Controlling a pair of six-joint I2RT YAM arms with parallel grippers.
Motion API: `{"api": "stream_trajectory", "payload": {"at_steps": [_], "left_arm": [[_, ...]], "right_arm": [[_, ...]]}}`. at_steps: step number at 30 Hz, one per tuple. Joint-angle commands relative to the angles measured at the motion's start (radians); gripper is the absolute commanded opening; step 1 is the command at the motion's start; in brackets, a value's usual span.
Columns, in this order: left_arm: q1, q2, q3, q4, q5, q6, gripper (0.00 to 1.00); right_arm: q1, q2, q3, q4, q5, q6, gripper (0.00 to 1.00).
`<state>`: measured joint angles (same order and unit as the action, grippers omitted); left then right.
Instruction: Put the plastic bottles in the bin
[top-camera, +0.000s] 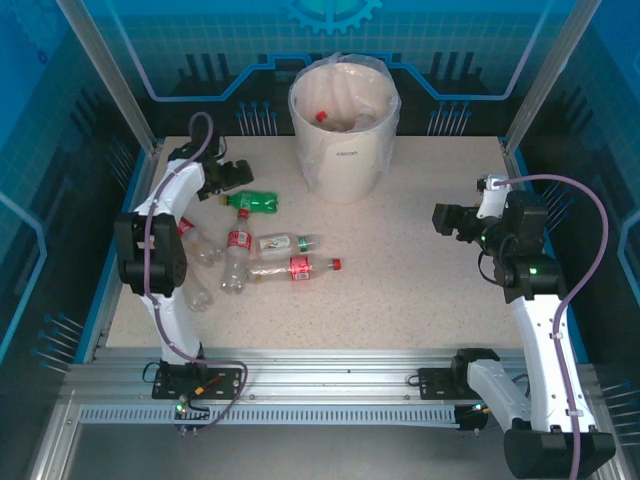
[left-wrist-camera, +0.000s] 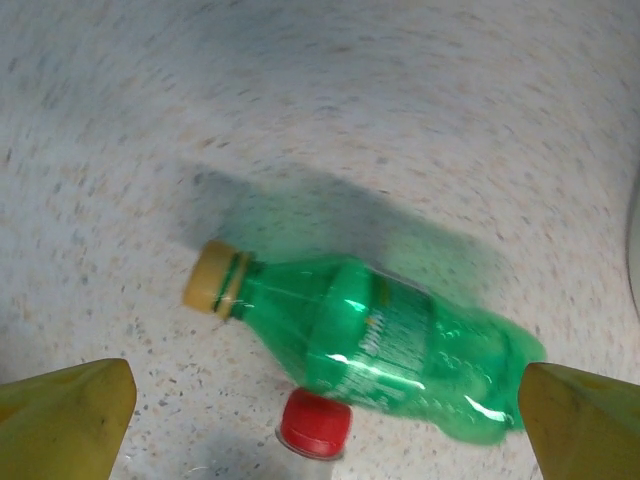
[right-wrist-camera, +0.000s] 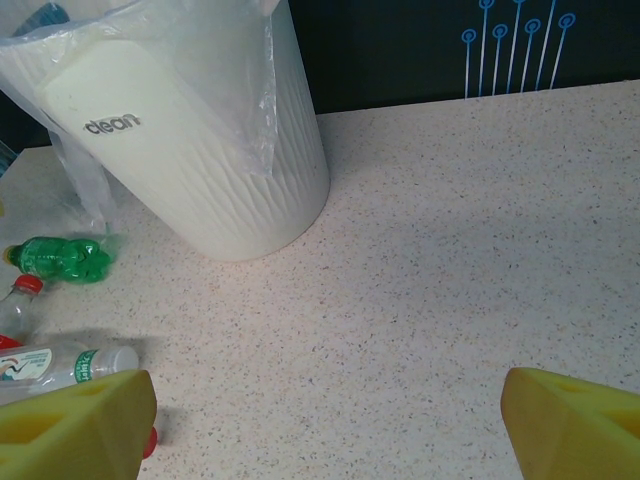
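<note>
Gaping above green bottle (left-wrist-camera: 385, 350), left jaws empty, right jaws open, empty

Overhead and close wrist views share the green bottle (top-camera: 257, 204).

Table (top-camera: 420, 270) right of the bin (top-camera: 343, 125) is bare, free passage. Left side crowded: red-capped bottle (left-wrist-camera: 314, 424) just beside the green bottle (left-wrist-camera: 400, 350), bin near, other bottles (top-camera: 290, 268) mid-table.

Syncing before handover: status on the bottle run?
Left pincer open, over green bottle. Right pincer open, empty, facing bin. Red-capped bottle crowding the green one.
</note>
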<state>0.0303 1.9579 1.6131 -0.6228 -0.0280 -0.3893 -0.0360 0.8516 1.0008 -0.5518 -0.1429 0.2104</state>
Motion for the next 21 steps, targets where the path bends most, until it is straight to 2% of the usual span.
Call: {"api": "stream_trajectory", "payload": {"at_steps": [1, 5, 9, 17, 21], "left_arm": [[0.003, -0.048, -0.104, 0.094, 0.051, -0.331, 0.99], [0.011, -0.054, -0.153, 0.116, 0.025, -0.531, 0.99], [0.019, -0.04, -0.209, 0.24, 0.097, -0.692, 0.99], [0.02, 0.078, -0.175, 0.359, 0.178, -0.834, 0.99], [0.016, 0.118, -0.173, 0.392, 0.206, -0.876, 0.95]], "right_arm": [[-0.019, -0.02, -0.007, 0.022, -0.018, 0.018, 0.9], [-0.019, -0.031, -0.021, 0.027, -0.017, 0.023, 0.9], [-0.019, -0.039, -0.035, 0.029, -0.012, 0.021, 0.9], [-0.021, -0.045, -0.037, 0.01, 0.008, 0.004, 0.9], [-0.021, -0.043, -0.039, 0.012, 0.013, 0.005, 0.9]]}}
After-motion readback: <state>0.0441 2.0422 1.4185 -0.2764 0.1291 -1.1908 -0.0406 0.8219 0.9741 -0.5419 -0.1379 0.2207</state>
